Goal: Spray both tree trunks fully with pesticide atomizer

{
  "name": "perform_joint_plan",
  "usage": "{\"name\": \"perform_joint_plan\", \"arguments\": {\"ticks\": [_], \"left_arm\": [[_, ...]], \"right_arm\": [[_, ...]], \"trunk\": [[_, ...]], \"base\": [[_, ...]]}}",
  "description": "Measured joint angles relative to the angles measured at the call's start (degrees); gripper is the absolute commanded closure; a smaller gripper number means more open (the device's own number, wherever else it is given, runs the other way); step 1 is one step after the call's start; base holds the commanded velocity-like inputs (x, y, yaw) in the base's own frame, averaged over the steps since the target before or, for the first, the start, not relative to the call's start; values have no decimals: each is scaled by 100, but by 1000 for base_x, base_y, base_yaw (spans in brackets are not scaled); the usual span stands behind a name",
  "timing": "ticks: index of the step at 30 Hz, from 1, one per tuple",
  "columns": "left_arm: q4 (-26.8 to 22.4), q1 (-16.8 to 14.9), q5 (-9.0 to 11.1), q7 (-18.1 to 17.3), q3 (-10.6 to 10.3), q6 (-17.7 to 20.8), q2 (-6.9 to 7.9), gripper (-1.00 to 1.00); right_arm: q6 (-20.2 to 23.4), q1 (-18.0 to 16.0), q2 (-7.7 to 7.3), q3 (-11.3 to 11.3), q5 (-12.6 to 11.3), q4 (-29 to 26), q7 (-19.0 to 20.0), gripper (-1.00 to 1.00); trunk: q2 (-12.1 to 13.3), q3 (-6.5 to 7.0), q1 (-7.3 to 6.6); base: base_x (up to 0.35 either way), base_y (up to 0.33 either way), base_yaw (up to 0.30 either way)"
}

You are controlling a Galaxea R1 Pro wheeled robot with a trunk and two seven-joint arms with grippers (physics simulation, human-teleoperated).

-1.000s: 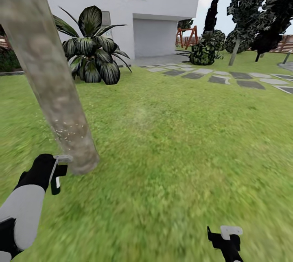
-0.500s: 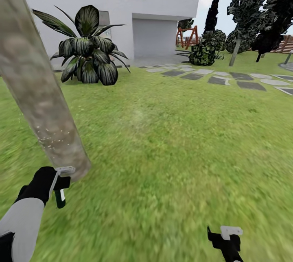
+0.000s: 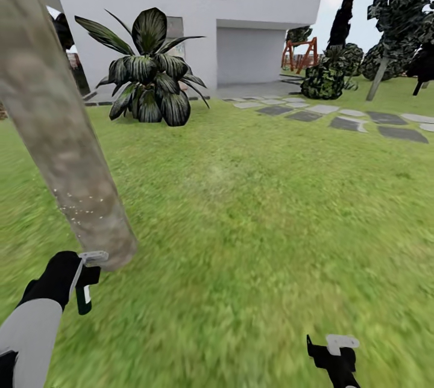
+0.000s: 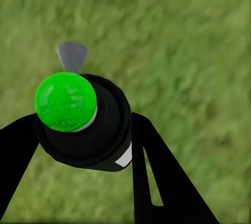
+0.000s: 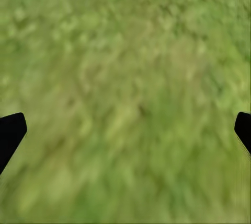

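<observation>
- The left gripper (image 3: 84, 279) is clamped on the pesticide atomizer (image 3: 83, 296), holding it low at the head view's left, just beside the foot of a tree trunk (image 3: 57, 129).
- In the head view the atomizer's dark green bottle hangs below the gripper with its pale label showing, and the light grey piece at the top is part of the gripper.
- From the left wrist view, the bottle (image 4: 86, 125) sits between the two black fingers (image 4: 157, 177), seen end-on with a bright green round end facing the camera; how much liquid it holds cannot be told.
- A scatter of whitish pesticide specks (image 3: 81, 207) dots the lower trunk, above the gripper.
- The right gripper (image 3: 334, 355) hangs at the bottom right over the lawn (image 3: 271, 207), its jaws spread wide with nothing between them; the right wrist view has a fingertip (image 5: 10, 132) at each edge over blurred grass.
- Beyond the lawn stand a broad-leaved plant (image 3: 150, 78), a white house (image 3: 253, 14) and grey stepping slabs (image 3: 355, 123).
</observation>
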Motion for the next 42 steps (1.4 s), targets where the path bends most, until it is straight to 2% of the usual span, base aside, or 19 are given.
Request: {"name": "perform_joint_plan", "arguments": {"ticks": [8,28,42], "left_arm": [[-18,6,11,-23,-1,5,-44,100],[-19,4,11,-22,14,6,-50,100],[-21,7,17,-18,8,8,-24,100]], "right_arm": [[-3,1,0,0,0,-1,0,-100],[-4,1,-1,7,0,-1,0,-100],[1,0,9,9,6,0,0,-100]], "trunk": [[0,0,1],[0,0,0],[0,0,0]], "base": [[158,-249,229],[146,-263,9],[189,-233,257]]}}
